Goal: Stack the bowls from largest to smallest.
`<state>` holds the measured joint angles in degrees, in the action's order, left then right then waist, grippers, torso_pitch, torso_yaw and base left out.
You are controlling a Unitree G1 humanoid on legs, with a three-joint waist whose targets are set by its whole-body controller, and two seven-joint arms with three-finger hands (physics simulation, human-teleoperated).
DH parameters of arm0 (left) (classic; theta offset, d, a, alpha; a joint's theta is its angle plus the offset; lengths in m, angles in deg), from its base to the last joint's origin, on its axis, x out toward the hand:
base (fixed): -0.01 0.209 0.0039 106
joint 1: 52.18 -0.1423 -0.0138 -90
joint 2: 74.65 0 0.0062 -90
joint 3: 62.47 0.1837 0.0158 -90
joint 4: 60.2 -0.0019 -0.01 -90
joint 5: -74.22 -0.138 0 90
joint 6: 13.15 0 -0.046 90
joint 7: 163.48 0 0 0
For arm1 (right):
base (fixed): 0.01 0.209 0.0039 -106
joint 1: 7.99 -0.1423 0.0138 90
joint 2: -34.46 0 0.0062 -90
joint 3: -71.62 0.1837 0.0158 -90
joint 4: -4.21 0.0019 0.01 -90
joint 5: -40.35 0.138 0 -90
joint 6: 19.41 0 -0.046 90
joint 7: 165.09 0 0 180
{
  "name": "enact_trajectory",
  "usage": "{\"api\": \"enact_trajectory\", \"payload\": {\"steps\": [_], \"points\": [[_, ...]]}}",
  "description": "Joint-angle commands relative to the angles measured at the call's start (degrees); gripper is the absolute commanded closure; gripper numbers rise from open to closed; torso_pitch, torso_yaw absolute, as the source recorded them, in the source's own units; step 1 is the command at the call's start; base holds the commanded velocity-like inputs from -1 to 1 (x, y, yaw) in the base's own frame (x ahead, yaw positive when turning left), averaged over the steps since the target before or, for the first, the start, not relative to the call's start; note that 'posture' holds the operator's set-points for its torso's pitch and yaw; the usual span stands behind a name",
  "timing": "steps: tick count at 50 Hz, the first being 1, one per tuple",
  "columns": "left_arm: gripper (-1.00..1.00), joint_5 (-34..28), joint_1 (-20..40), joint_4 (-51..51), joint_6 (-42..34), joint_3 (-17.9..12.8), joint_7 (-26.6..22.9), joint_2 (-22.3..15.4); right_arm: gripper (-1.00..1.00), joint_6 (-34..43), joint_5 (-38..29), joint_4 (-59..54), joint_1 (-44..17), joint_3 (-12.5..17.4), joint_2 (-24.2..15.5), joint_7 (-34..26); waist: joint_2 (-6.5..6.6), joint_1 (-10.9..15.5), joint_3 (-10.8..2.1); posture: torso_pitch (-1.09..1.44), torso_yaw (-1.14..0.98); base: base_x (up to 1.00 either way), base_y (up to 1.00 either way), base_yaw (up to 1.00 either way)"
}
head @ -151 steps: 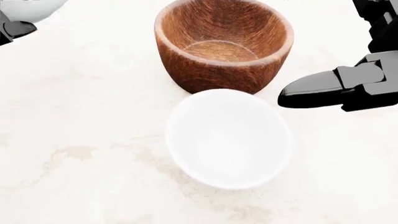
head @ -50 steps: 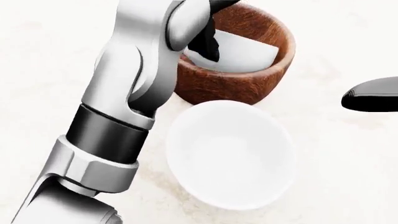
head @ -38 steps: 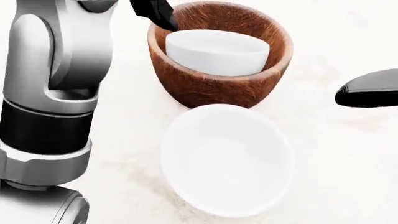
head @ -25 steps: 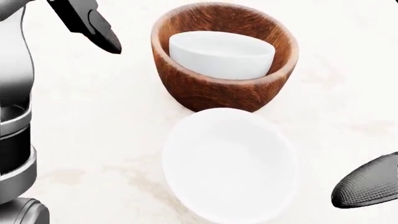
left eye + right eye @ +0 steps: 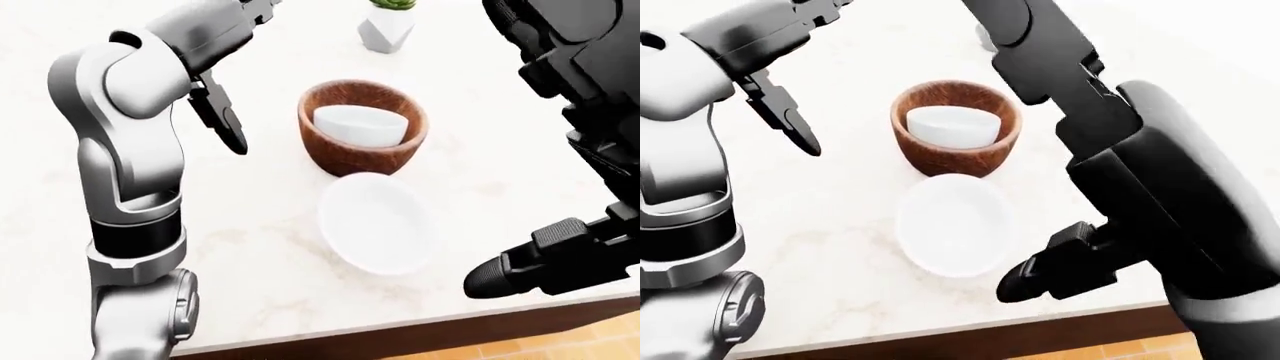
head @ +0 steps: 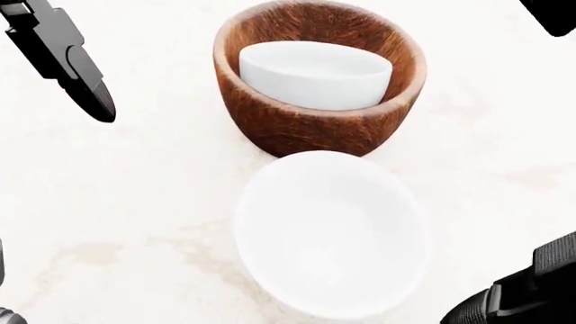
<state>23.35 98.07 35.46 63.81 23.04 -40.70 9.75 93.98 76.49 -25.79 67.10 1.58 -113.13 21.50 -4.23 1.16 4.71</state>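
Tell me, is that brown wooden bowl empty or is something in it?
Not empty. A small white bowl sits tilted inside the wooden bowl, its rim leaning against the wood's inner wall.

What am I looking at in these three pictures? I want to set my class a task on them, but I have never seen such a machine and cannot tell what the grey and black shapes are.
These are computer renders from a simulated humanoid robot, taken by three cameras on its head looking down over its own arms. The grey jointed limb is its left arm, ending in the black left hand, which hangs open above the marble counter and holds nothing. The black right hand hovers at the counter's near edge, also empty. On the counter stands a wooden bowl with a small white bowl tilted inside it. A wider white bowl sits on the counter just below it in the head view. At the top of the left-eye view stands a small potted plant.
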Motion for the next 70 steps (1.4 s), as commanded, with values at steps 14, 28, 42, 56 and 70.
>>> {"api": "enact_trajectory", "payload": {"steps": [14, 28, 42, 56, 70], "points": [[-1.00, 1.32, 0.24, 2.58, 0.35, -1.46, 1.67, -1.78, -1.00, -5.34, -47.75, 0.00, -7.04, -15.42, 34.69, -36.05, 1.14, -0.67, -2.06, 0.00, 0.00, 0.00, 0.00, 0.00], [-1.00, 2.47, -1.16, 2.72, 0.40, -2.08, 2.52, -2.73, -0.90, -24.98, -72.98, 0.00, -4.83, -16.38, 66.71, -65.17, 4.10, -1.52, -3.02, 0.00, 0.00, 0.00, 0.00, 0.00], [-1.00, 3.46, -2.51, 3.72, 0.22, -2.46, 2.54, -3.35, -0.52, -30.19, -78.22, -8.27, -3.27, -21.28, 66.65, -62.50, 4.26, -2.02, -3.32, 0.00, 0.00, 0.00, 0.00, 0.00], [-1.00, 3.93, -2.96, 4.17, 0.38, -2.71, 2.57, -4.03, -0.37, -36.45, -79.80, -14.03, -0.91, -20.99, 66.84, -60.96, 4.33, -1.97, -3.39, 0.00, 0.00, 0.00, 0.00, 0.00], [-1.00, 4.21, -3.47, 4.18, 0.87, -2.85, 2.89, -4.02, 0.08, -42.22, -81.79, -20.21, 1.87, -20.52, 66.18, -58.91, 4.18, -1.85, -3.42, 0.00, 0.00, 0.00, 0.00, 0.00]]}}
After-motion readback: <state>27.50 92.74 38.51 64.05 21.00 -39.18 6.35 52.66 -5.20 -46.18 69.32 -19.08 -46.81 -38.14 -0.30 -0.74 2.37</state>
